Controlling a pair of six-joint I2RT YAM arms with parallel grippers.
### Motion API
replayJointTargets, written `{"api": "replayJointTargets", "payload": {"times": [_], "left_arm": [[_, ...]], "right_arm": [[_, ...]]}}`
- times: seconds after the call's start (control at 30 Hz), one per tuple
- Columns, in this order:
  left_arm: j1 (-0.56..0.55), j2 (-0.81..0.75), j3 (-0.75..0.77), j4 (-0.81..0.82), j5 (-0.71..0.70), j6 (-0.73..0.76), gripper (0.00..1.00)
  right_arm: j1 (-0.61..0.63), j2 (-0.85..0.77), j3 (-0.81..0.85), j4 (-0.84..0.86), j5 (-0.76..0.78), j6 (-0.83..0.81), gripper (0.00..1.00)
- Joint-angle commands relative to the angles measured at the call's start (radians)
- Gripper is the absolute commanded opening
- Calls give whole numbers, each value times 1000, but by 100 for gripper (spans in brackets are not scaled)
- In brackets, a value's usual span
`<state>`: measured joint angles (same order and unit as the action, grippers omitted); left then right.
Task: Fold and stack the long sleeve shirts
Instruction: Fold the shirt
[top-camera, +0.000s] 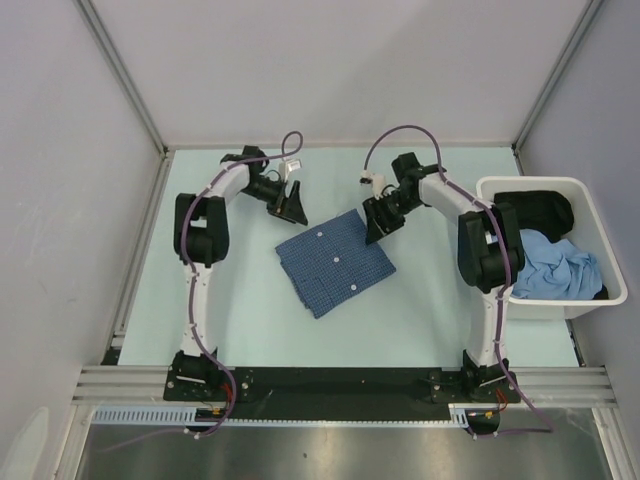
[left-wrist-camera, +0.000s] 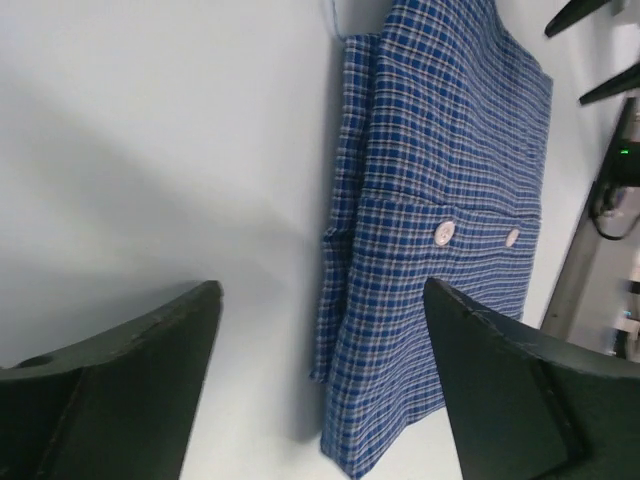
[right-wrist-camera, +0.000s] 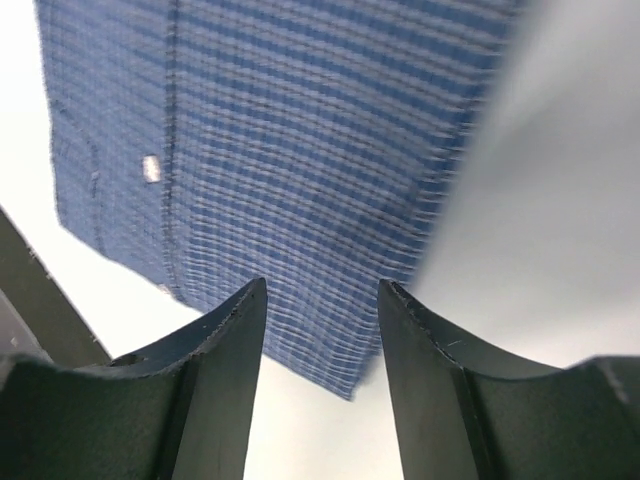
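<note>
The left gripper (top-camera: 291, 205) is wide open and empty, just beyond the far left edge of the shirt (top-camera: 334, 262). The right gripper (top-camera: 380, 224) is open too, less wide, also empty; it hangs over the shirt's right edge. The shirt, blue checked, white buttons up, lies folded flat in the middle of the table (top-camera: 240, 300), between both grippers. At the right stands a bin (top-camera: 530, 183) holding light blue cloth (top-camera: 556, 268) and dark cloth (top-camera: 537, 210).
</note>
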<state>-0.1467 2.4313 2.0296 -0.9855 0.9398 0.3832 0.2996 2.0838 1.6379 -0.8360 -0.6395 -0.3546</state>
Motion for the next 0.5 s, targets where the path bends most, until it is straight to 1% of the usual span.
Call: {"api": "replayJointTargets", "payload": {"times": [0.0,0.07,0.23,0.3,0.37,0.47], "left_arm": [[-40,24,24,-19,13,-4,84],[-48,38,-2,-12,31,-21,80],[-91,63,-55,-12,50,-35,75],[-108,75,-69,-19,59,-46,71],[-116,86,-71,-27,66,-47,64],[-123,91,-69,-24,89,-70,58]], "right_arm": [[26,-41,-47,2,-45,-9,52],[30,-36,-59,3,-60,-15,51],[36,8,-82,37,-43,-20,50],[39,28,-81,43,-22,-29,49],[38,48,-81,47,-5,-47,49],[39,64,-79,46,-2,-61,49]]}}
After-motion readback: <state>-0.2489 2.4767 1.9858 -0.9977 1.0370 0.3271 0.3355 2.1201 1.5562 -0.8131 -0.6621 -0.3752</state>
